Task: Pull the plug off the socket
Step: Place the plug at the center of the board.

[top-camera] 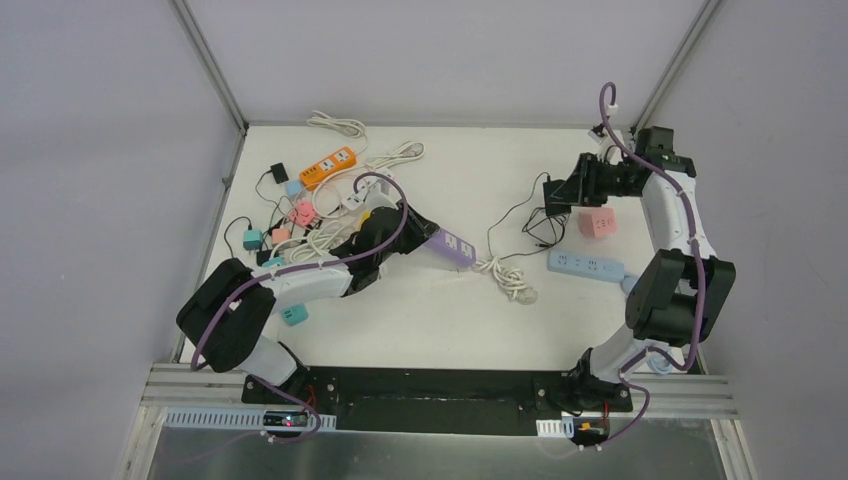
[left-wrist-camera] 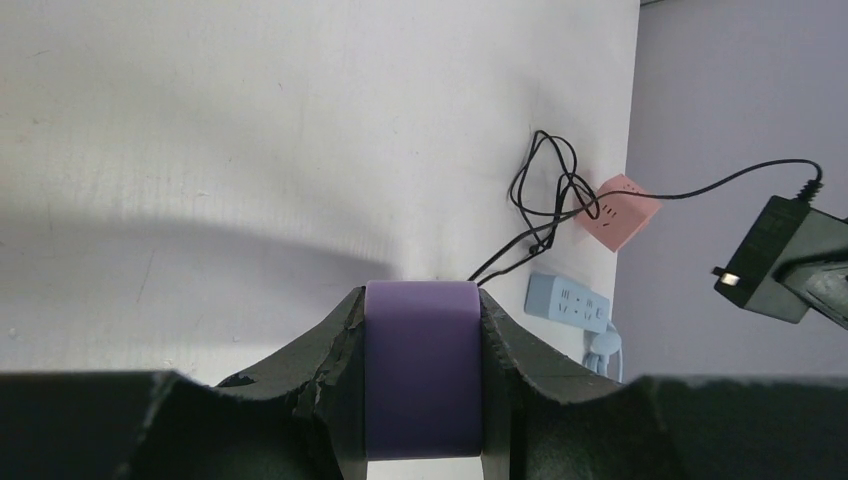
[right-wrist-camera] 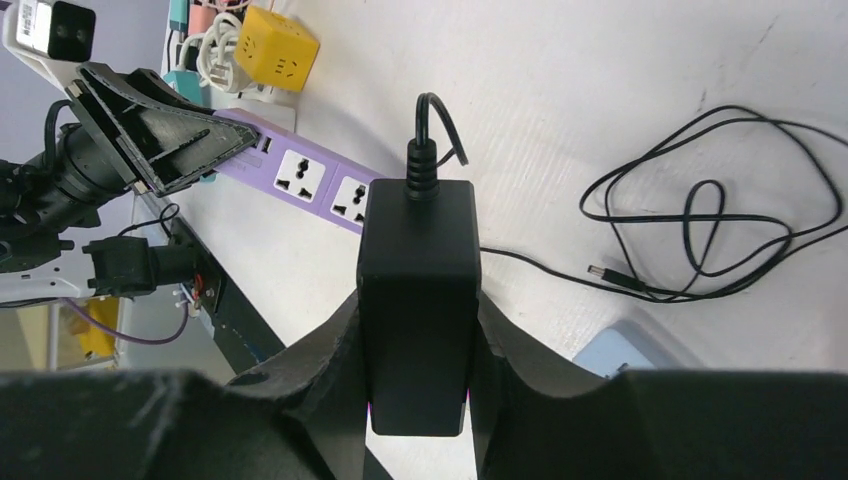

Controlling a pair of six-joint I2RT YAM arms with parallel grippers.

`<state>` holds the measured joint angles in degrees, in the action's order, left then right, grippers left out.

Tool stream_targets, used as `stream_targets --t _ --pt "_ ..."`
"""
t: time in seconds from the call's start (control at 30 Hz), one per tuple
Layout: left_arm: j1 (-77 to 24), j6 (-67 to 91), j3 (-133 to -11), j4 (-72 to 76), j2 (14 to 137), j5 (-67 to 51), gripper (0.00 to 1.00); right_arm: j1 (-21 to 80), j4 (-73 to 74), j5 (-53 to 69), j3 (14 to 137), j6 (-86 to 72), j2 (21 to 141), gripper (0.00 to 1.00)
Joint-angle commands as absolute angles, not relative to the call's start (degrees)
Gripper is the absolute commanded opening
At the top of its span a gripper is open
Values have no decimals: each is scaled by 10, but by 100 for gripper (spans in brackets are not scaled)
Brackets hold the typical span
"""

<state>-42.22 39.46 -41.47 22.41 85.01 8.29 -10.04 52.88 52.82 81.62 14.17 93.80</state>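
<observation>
Behind the left gripper (top-camera: pixel 408 228), toward the table's far left corner, lies a tangle of white leads with an orange power strip (top-camera: pixel 328 167), pink and teal cube sockets, and a yellow cube socket (right-wrist-camera: pixel 277 45); a teal cube (top-camera: pixel 294 315) sits alone beside that arm's elbow; a white label (right-wrist-camera: pixel 30 12) on the left wrist housing carries print too small to read, possibly a code. The left jaws stand partly closed, clamped on one end of the purple power strip (left-wrist-camera: pixel 422 380), which fills the gap between the fingers; its white socket faces (right-wrist-camera: pixel 300 180) lie just ahead of the fingertips with nothing plugged in. Between the two grippers a white coiled cable (top-camera: pixel 505 275) rests on the table, with the adapter's thin black cord (top-camera: pixel 535 225) looped loosely beyond it. Below the right jaws lie a pale blue power strip (top-camera: pixel 585 265) and a pink cube socket (top-camera: pixel 596 223), their markings unreadable. The right gripper (right-wrist-camera: pixel 420 325) is partly closed on the black adapter plug (right-wrist-camera: pixel 418 290), held above the table and well apart from the purple strip, its two pins bare. The table (top-camera: pixel 440 320) is matt white; plain lilac-grey walls and aluminium corner posts enclose it.
</observation>
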Motion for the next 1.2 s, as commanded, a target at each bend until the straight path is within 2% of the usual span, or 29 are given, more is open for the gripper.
stream_targets --t 0.0,0.2,0.43,0.67,1.17 --pt "-410 410 -412 284 817 75 0 -116 559 544 873 192 922 0" --pt "-403 413 -412 302 827 49 0 -149 543 439 950 162 948 0" --pt "-395 412 -409 319 831 35 0 -200 526 422 1045 135 979 0" --pt "-389 416 -422 320 851 16 0 -192 537 361 1008 152 1022 0" --pt "-382 422 -442 313 877 -19 0 -106 603 283 993 186 1159 2"
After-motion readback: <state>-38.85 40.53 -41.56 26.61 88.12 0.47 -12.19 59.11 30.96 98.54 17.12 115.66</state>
